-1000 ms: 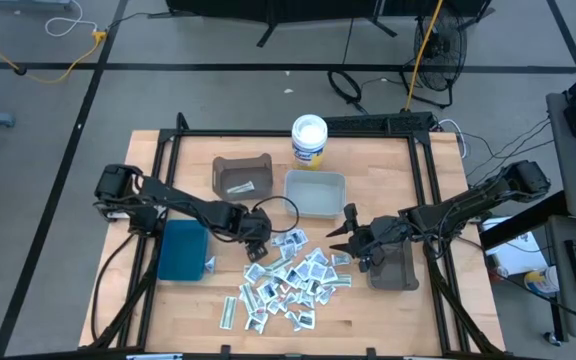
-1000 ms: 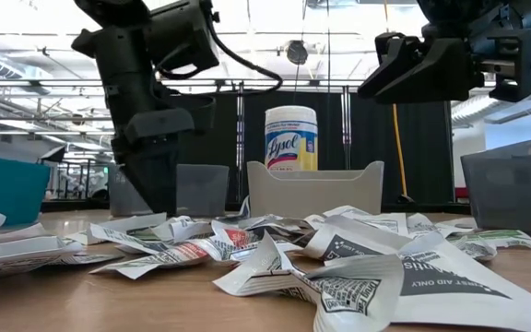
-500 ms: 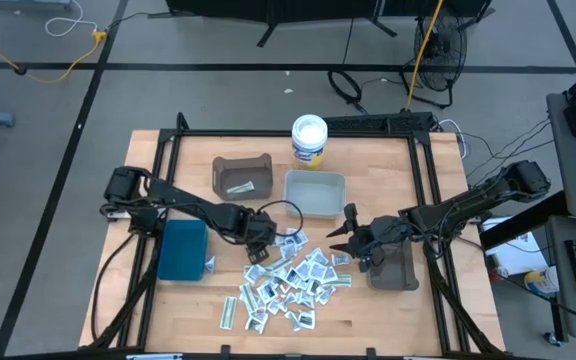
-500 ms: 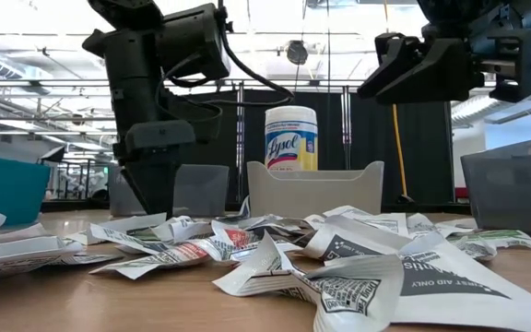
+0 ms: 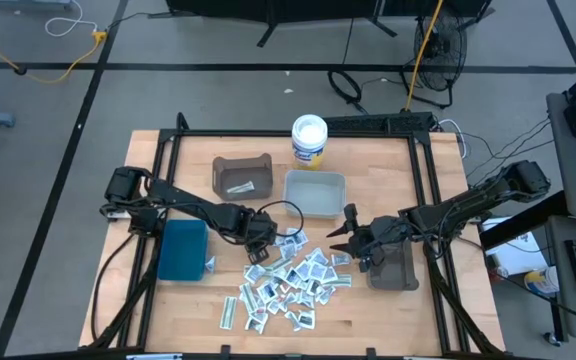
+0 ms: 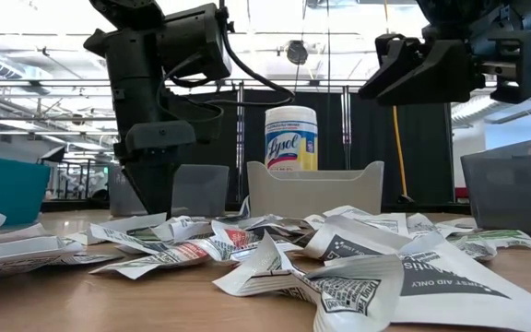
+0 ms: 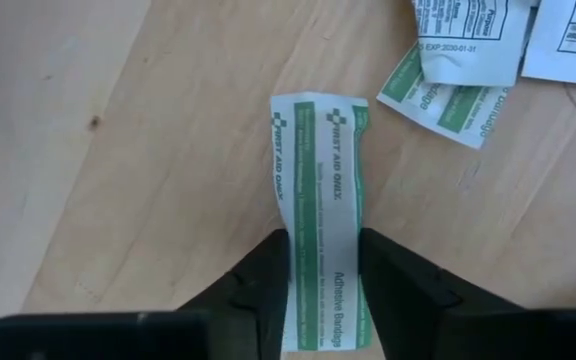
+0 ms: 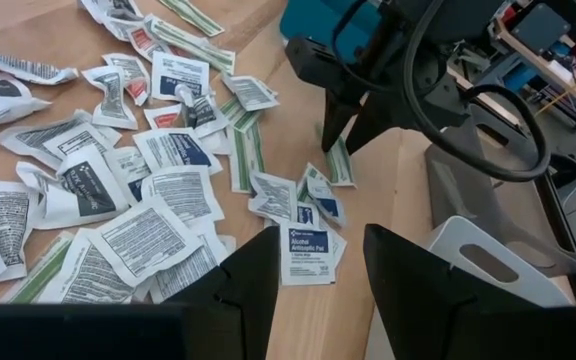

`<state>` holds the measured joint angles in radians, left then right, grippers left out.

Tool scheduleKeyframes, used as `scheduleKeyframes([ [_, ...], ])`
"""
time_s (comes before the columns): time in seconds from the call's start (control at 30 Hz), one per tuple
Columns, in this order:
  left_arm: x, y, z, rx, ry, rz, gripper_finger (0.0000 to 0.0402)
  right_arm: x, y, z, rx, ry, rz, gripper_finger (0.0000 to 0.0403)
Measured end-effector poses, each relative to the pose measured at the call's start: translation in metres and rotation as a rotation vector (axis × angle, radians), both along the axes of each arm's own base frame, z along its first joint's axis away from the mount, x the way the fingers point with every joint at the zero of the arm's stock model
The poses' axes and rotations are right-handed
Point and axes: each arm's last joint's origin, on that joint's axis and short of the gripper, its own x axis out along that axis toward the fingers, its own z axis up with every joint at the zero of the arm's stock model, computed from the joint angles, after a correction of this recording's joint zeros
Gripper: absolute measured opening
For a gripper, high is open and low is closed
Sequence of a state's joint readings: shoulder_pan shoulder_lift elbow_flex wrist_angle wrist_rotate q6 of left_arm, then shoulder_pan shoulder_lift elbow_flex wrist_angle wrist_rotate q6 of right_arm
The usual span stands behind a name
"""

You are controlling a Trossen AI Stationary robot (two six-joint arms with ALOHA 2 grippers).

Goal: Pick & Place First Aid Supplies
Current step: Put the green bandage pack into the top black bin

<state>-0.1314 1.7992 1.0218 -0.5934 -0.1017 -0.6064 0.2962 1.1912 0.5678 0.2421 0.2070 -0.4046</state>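
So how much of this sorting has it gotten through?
Barely started: one packet lies in the brown bin. The left claw is straddling a green-printed bandage strip on the table. The right claw hovers. The pile of packets remains.

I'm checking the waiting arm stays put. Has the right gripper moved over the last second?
No. In the high view the right gripper hangs open at the same spot beside the dark grey bin, right of the clear plastic tray.
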Motion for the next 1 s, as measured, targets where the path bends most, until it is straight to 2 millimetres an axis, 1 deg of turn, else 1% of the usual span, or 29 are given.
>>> scheduleKeyframes([
  [0.27, -0.001, 0.000, 0.001, 0.001, 0.000, 0.001, 0.0115, 0.000, 0.000, 0.000, 0.000, 0.000, 0.000, 0.0141],
  [0.6, -0.005, 0.001, 0.014, -0.002, -0.029, 0.003, 0.0115, 0.000, 0.000, 0.000, 0.000, 0.000, -0.001, 0.0141],
  [0.8, -0.010, 0.002, 0.031, -0.001, -0.069, 0.004, 0.0115, 0.000, 0.000, 0.000, 0.000, 0.000, -0.001, 0.0141],
  [0.9, -0.017, 0.004, 0.045, 0.031, -0.092, 0.011, 0.0115, 0.000, 0.000, 0.000, 0.000, 0.000, -0.001, 0.0141],
  [1.0, -0.027, 0.011, 0.061, 0.091, -0.104, 0.031, 0.0115, 0.000, 0.000, 0.000, 0.000, -0.001, -0.001, 0.0141],
])
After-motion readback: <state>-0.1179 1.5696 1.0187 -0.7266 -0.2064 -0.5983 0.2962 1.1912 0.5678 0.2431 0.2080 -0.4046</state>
